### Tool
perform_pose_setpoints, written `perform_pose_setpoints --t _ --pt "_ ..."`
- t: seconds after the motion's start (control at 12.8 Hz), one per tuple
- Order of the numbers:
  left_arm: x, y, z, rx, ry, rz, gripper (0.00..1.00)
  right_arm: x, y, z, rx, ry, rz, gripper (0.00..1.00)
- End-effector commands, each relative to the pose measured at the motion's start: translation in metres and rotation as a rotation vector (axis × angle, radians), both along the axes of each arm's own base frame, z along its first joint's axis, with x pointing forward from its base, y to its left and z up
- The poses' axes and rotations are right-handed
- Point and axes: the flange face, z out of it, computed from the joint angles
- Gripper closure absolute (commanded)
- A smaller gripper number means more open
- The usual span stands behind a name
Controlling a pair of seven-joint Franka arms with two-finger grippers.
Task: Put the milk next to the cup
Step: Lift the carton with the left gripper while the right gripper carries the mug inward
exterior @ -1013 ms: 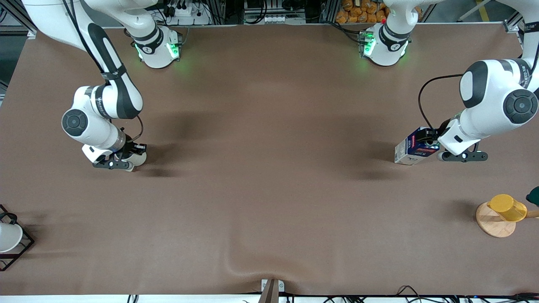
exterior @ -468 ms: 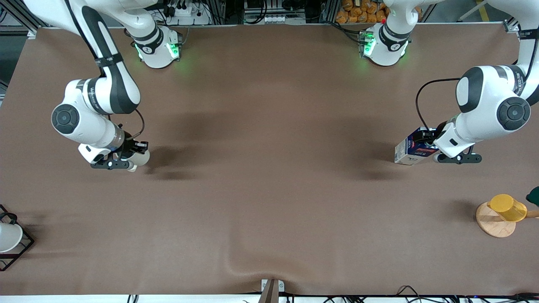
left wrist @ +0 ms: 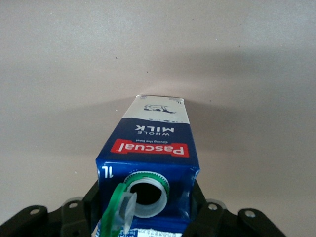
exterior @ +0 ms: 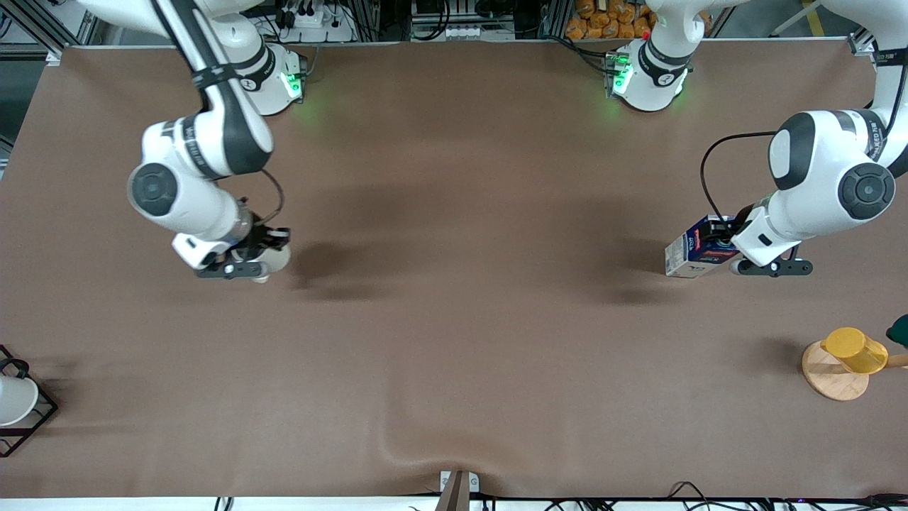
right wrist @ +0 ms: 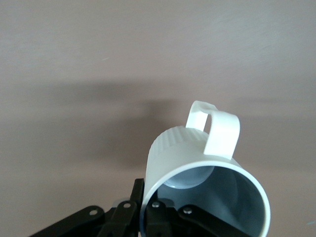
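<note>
Blue-topped milk (left wrist: 148, 163) in left claw (left wrist: 145, 219) grip

Two white arms (exterior: 206, 142) with dark grey joint bands, black cables (exterior: 716, 160), green-lit bases (exterior: 642, 74), black screw-studded grippers.

table (exterior: 454, 341): brown cloth | on it: wooden coaster (exterior: 831, 376), wire-framed white cup (exterior: 14, 399)

The right gripper (exterior: 245, 264) holds the cup (exterior: 273, 260) over the worktop (exterior: 454, 319) toward the right arm's end; the left gripper (exterior: 725, 245) grips the milk (exterior: 699, 248) toward the left arm's end, well apart
</note>
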Motion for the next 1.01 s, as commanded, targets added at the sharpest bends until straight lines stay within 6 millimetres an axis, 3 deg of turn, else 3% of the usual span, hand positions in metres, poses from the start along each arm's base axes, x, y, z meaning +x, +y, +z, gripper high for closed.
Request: perform_pose_setpoints --t 0.0,0.23,0.31,0.47,0.86,0.94 --pt "0.000 -0.005 0.007 -0.012 -0.003 -0.004 0.50 -0.011 0.057 0.008 0.010 -0.011 0.013 1.00" --pt "0.006 -0.024 0.022 -0.016 -0.004 -0.037 0.50 -0.034 0.136 -0.004 0.009 -0.035 -0.059 1.00" --pt "0.008 -0.034 0.029 -0.017 -0.001 -0.049 0.49 -0.049 0.171 -0.016 0.005 -0.042 -0.073 1.00" --pt "0.010 -0.061 0.038 -0.023 -0.006 -0.093 0.49 -0.073 0.224 -0.040 0.013 -0.081 -0.157 1.00" --pt "0.002 -0.178 0.057 -0.045 -0.031 -0.308 0.49 -0.076 0.297 -0.076 0.010 -0.085 -0.153 1.00" --pt "-0.004 -0.204 0.059 -0.043 -0.028 -0.357 0.49 -0.075 0.298 -0.084 0.001 -0.078 -0.171 1.00"
